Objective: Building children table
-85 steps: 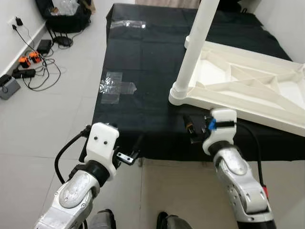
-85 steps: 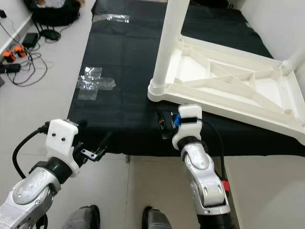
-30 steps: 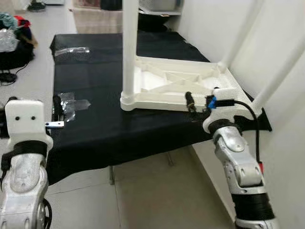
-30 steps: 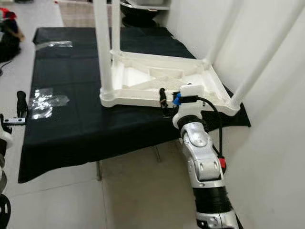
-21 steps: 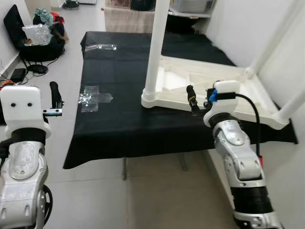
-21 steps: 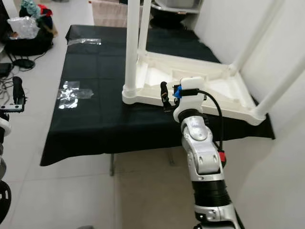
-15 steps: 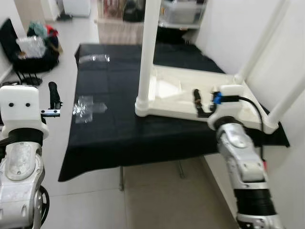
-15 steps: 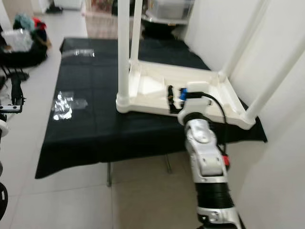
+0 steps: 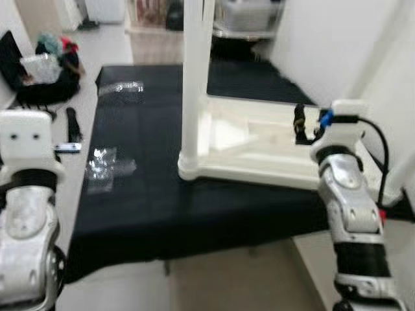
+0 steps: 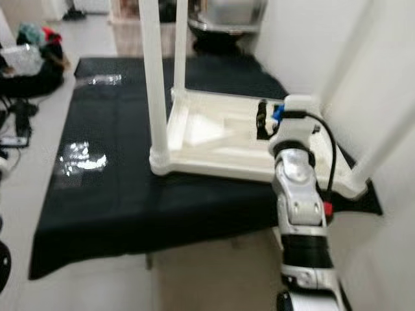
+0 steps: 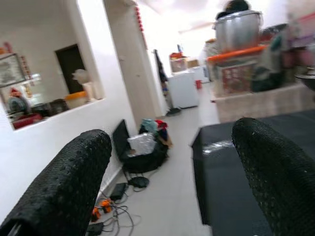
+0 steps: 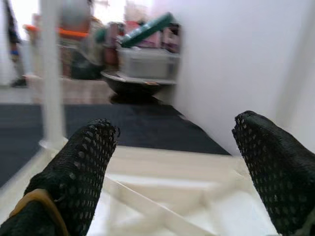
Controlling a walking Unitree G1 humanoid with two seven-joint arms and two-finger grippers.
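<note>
Upside-down white children's table [image 9: 259,146] lies on the black-covered worktop [image 9: 155,194], its underside ribs facing up and its legs standing straight into the air. I see the nearest leg [image 9: 193,84] rising from the corner closest to me, and that corner sits a little back from the worktop's front edge, with a band of bare black cloth between them. On my right the tabletop runs out toward the worktop's right end, close to the white wall [image 10: 311,45], so I have little room on that side.

My right pincer [image 12: 172,167] is raised over the near rim of the tabletop, its two black fingers [image 12: 78,172] spread wide with nothing between them; through the gap I see the white ribs.

My left pincer [image 11: 162,182] is held up off the worktop's left edge, over grey floor [image 9: 110,45], fingers apart and empty. That side is open: bare cloth with a patch of clear tape [image 9: 107,168], then floor running to a dark bag [image 9: 45,78] by the far wall.
</note>
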